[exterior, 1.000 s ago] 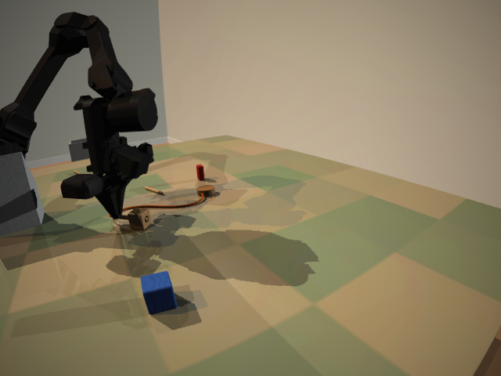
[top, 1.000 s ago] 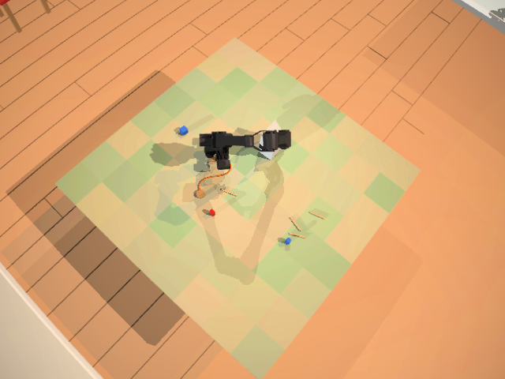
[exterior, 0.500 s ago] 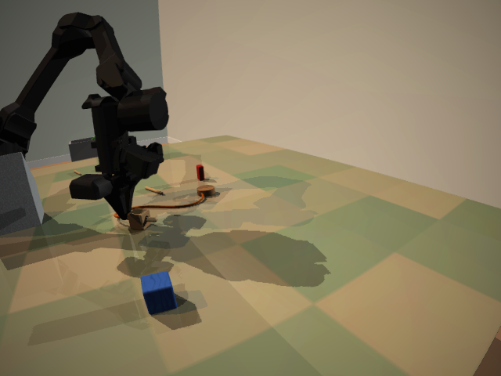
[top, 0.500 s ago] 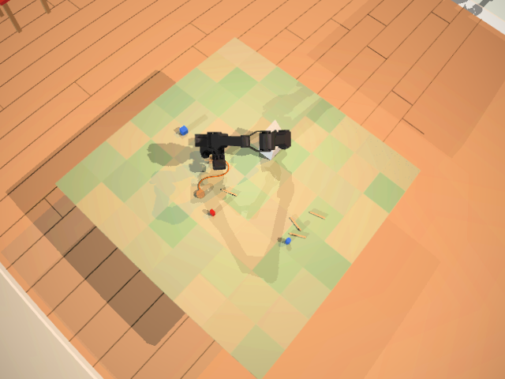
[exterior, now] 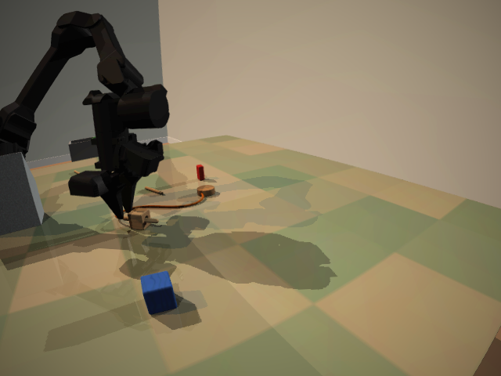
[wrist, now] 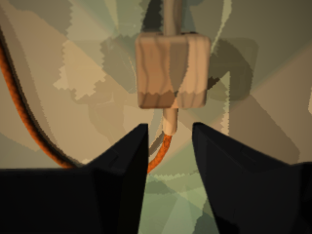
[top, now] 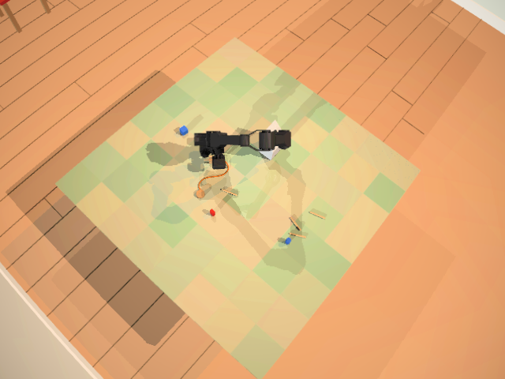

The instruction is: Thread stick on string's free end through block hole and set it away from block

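Stick: running through the block (exterior: 138, 220) (wrist: 173, 70), its far end (exterior: 152, 221) (wrist: 173, 17) poking out, its string end sitting just ahead of the fingertips
Gripper (exterior: 124, 215) (wrist: 170, 131): standing partly apart, gripping nothing
String (exterior: 171, 207) (wrist: 14, 93) (top: 214, 176): trailing from the near end to the button (exterior: 206, 190) (top: 200, 193)
Next move: probably needing the protruding far end, across the block from the gripper

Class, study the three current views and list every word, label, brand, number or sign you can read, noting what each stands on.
None can be read.
The arm: no legible brand or number.
The wooden block: wood grain and no lettering on the faces in view.
The larger blue block: no lettering in view.
The wooden button and red piece: too small to rule out fine marks.
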You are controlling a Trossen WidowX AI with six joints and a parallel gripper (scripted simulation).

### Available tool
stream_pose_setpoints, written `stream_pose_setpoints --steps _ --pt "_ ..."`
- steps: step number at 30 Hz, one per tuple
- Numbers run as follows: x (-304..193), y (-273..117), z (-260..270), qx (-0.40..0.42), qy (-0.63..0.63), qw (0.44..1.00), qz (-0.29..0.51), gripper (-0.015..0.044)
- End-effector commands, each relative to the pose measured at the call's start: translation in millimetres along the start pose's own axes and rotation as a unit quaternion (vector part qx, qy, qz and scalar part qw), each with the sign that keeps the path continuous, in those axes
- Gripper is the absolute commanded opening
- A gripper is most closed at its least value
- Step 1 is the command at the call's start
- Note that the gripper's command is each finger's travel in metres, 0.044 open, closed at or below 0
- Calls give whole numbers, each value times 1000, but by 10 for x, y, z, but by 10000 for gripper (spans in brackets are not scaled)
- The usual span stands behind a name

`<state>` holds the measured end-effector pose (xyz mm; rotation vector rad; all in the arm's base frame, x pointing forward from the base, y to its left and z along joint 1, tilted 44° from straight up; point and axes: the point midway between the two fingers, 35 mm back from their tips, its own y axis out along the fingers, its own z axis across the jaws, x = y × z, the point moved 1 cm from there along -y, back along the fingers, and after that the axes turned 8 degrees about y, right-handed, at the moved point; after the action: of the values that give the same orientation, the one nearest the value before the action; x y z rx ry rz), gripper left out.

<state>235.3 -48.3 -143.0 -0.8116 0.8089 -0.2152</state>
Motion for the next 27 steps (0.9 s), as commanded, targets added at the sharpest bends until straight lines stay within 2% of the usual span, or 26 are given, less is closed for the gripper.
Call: stream_pose_setpoints --steps 1,4,12,16,21,27 --pt "45 -504 5 -1 -4 1000 -10 124" --pt "19 -744 -5 -1 -4 1000 -9 124" --pt "44 -697 -2 3 7 1000 -14 124" --pt "109 -721 -16 6 173 985 -15 124" --pt "193 -723 -4 9 408 913 -13 124" --pt "290 -720 13 12 646 763 -10 124"
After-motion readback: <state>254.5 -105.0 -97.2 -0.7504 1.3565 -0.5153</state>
